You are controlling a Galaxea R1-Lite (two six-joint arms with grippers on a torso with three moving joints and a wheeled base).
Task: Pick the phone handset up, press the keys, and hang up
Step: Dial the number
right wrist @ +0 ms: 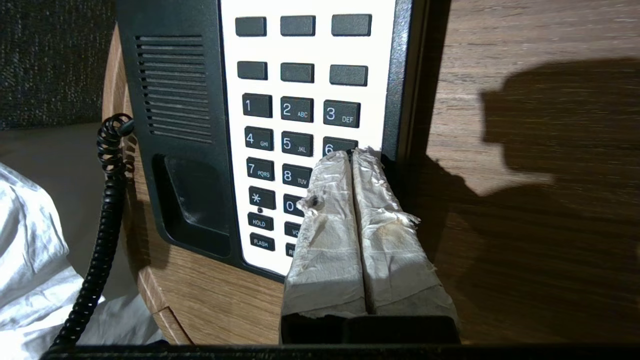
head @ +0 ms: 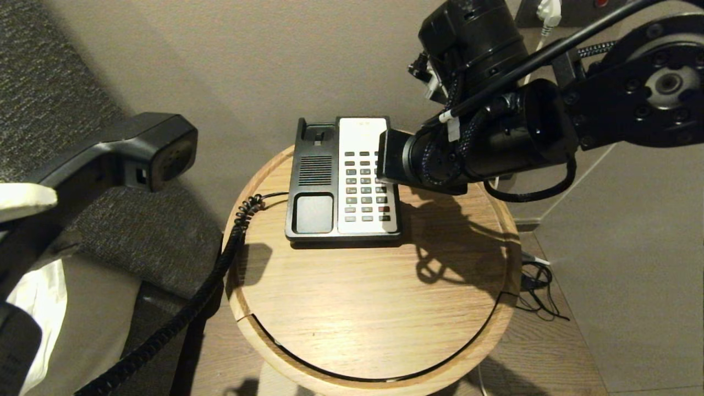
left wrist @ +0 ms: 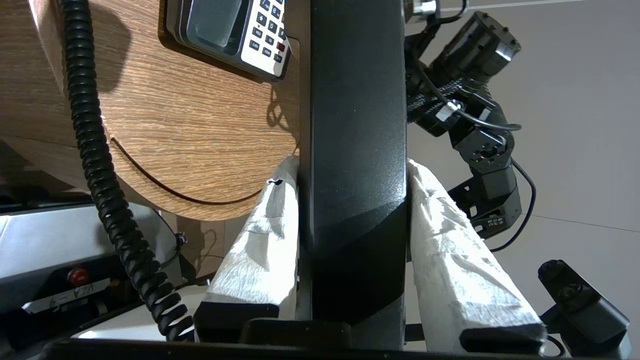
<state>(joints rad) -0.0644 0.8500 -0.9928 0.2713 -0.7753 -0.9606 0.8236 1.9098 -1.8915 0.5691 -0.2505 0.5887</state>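
The black phone handset [head: 137, 148] hangs in the air left of the round wooden table [head: 374, 313], off its cradle. My left gripper [left wrist: 352, 167] is shut on the handset [left wrist: 355, 90], one white-wrapped finger [left wrist: 270, 225] on each side. A black coiled cord [head: 220, 264] runs from it to the phone base [head: 316, 170]. My right gripper [right wrist: 352, 152] is shut, its wrapped fingertips together and resting over the keys [right wrist: 297, 110] at the 6 key, covering the keys below it. In the head view the right arm [head: 484, 137] hides those fingertips and the right edge of the keys [head: 366, 187].
A dark upholstered seat [head: 55, 82] and white cloth [head: 38, 297] lie left of the table. A wall socket with a white plug [head: 547, 14] is at the back right, and thin cables [head: 536, 286] trail on the floor by the table's right edge.
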